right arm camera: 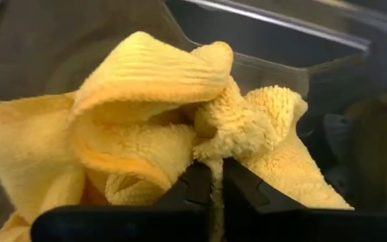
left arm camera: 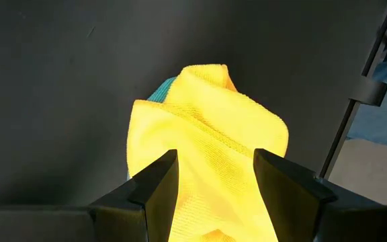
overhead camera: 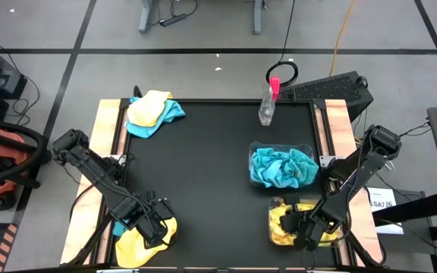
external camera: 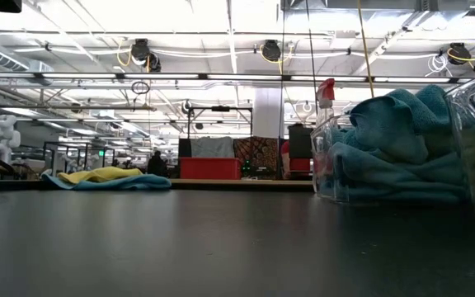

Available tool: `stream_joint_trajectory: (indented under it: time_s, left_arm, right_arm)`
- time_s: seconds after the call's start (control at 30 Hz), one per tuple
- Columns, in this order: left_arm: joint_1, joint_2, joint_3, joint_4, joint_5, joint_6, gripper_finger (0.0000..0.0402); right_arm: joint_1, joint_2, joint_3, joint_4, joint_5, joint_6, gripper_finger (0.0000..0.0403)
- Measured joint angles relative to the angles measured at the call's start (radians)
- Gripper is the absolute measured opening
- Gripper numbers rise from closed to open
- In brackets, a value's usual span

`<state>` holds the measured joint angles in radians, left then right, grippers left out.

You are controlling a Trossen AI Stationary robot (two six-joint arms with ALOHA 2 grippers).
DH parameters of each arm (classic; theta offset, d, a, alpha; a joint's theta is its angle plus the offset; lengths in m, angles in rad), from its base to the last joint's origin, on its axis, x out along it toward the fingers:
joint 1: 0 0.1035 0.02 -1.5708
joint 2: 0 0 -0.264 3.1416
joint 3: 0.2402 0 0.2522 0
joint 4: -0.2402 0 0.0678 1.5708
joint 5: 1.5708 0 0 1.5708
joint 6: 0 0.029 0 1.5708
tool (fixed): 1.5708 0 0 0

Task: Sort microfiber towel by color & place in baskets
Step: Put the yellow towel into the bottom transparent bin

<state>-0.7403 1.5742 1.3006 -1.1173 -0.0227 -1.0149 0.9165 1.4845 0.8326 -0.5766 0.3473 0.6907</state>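
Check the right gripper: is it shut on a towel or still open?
Shut on it. In the right wrist view the right gripper pinches a fold of yellow towel; from above it sits over the near basket.

Overhead, table-level, two close wrist views

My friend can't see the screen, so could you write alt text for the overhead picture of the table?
Two dark robot arms work over a black table: the right gripper is shut on a yellow microfiber towel in a clear plastic tub, and the left gripper is open over another yellow towel. A second clear tub holds teal towels.
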Motion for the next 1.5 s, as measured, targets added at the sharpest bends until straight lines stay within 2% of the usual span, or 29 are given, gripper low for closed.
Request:
stream_joint_trajectory:
  time_s: [0.23,0.57,0.73,1.03,1.2,1.37,1.5]
  left_arm:
    - [0.0,0.0,0.0,0.0,0.007,-0.001,0.0199]
    - [0.0,0.0,0.0,0.0,0.012,-0.002,0.0199]
    - [0.0,0.0,0.0,-0.002,0.018,-0.002,0.0199]
    - [-0.03,0.0,0.0,-0.054,0.044,-0.057,0.0199]
    - [-0.081,0.0,0.0,-0.056,0.071,-0.172,0.0199]
    - [-0.136,0.0,0.001,-0.046,0.033,-0.29,0.0213]
    - [-0.165,0.0,0.001,-0.012,-0.065,-0.321,0.0246]
  right_arm:
    - [0.002,0.002,0.06,-0.095,-0.018,-0.046,0.0049]
    - [0.009,0.003,0.32,-0.437,-0.015,-0.031,0.0186]
    - [0.016,0.003,0.434,-0.517,-0.014,-0.029,0.0224]
    - [0.054,0.003,0.517,-0.585,-0.005,-0.018,0.023]
    - [0.064,0.003,0.517,-0.583,-0.001,0.0,0.0223]
    - [0.077,0.003,0.517,-0.58,0.031,0.005,0.0219]
    - [0.09,0.003,0.517,-0.58,0.065,0.005,0.0219]
